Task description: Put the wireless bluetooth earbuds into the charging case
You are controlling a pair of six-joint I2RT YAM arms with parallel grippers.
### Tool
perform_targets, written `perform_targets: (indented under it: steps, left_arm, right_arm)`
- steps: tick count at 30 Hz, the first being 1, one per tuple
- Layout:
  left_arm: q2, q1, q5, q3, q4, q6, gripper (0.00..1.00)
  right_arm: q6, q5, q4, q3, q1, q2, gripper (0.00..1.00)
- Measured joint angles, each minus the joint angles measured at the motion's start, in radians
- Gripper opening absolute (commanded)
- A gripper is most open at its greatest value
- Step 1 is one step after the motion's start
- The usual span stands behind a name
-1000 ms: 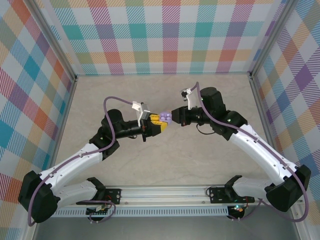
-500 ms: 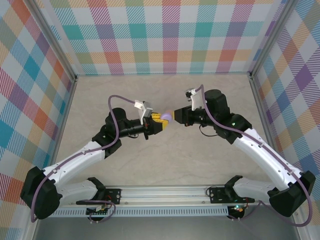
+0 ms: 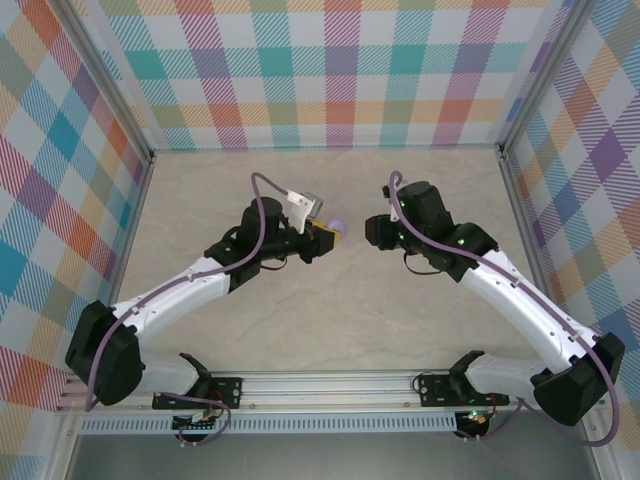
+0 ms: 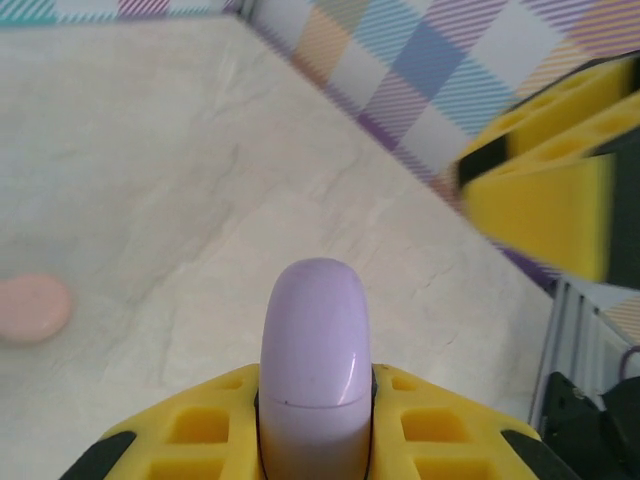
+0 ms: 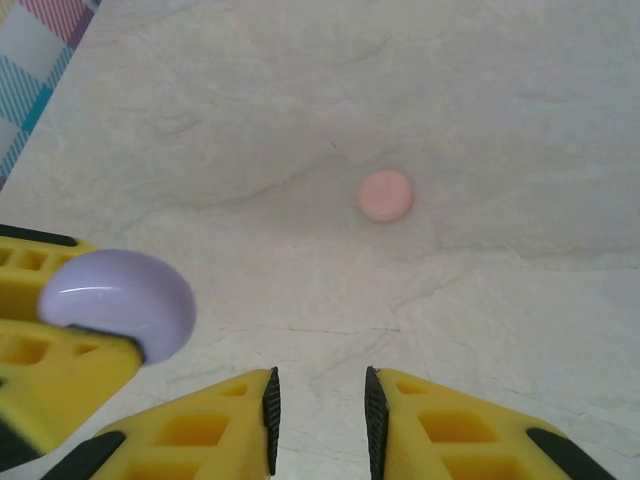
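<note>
Left pincer (image 4: 315, 432) is clamped on the smooth lilac rounded plastic charging case (image 4: 314, 340). My yellow ribbed fingers (image 4: 205, 425) pinch only its lower end, and most of it pokes out in front. That's my first worry: the shell is glossy and curved, so a nudge on the free end could pivot it or squirt it out of the grip. From the look of the wrist views it is held up off the table, so it would drop and likely roll. My right pincer (image 5: 318, 392) sits just across from the lilac case with its fingers a little apart and nothing between them. The two yellow tips are close, so a careless reach could knock the case or clash with my left fingers. A thin seam runs round the case low down and it looks closed. I can't tell whether an earbud is inside. A small flat pink round disc (image 5: 385, 195) lies down on the table, well apart from the lilac case. It could be mistaken for a target, or bumped. Beneath the case is a pale, marbled beige tabletop (image 3: 330, 330), matt and flat. Around the case stand pastel plaid wall panels (image 3: 330, 70) on three sides. A grey metal rail (image 3: 330, 385) runs on the near side of it.
</note>
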Motion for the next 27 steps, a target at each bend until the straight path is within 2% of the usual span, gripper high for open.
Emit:
perform_targets:
  steps: [4,9,16,27]
  left_arm:
    - [0.084,0.003,-0.055,0.033,-0.069,-0.05,0.23]
    - [0.19,0.013,-0.06,0.051,-0.119,-0.112,0.23]
    - [0.368,0.018,0.0,0.116,-0.161,-0.176,0.22]
    - [0.497,0.021,0.075,0.152,-0.158,-0.248,0.22]
  right_arm:
    - [0.003,0.024,-0.008,0.0,0.0,0.0,0.31]
    - [0.003,0.034,-0.01,0.0,0.0,0.0,0.31]
    - [0.003,0.034,-0.014,0.0,0.0,0.0,0.32]
    - [0.002,0.025,-0.022,0.0,0.0,0.011,0.32]
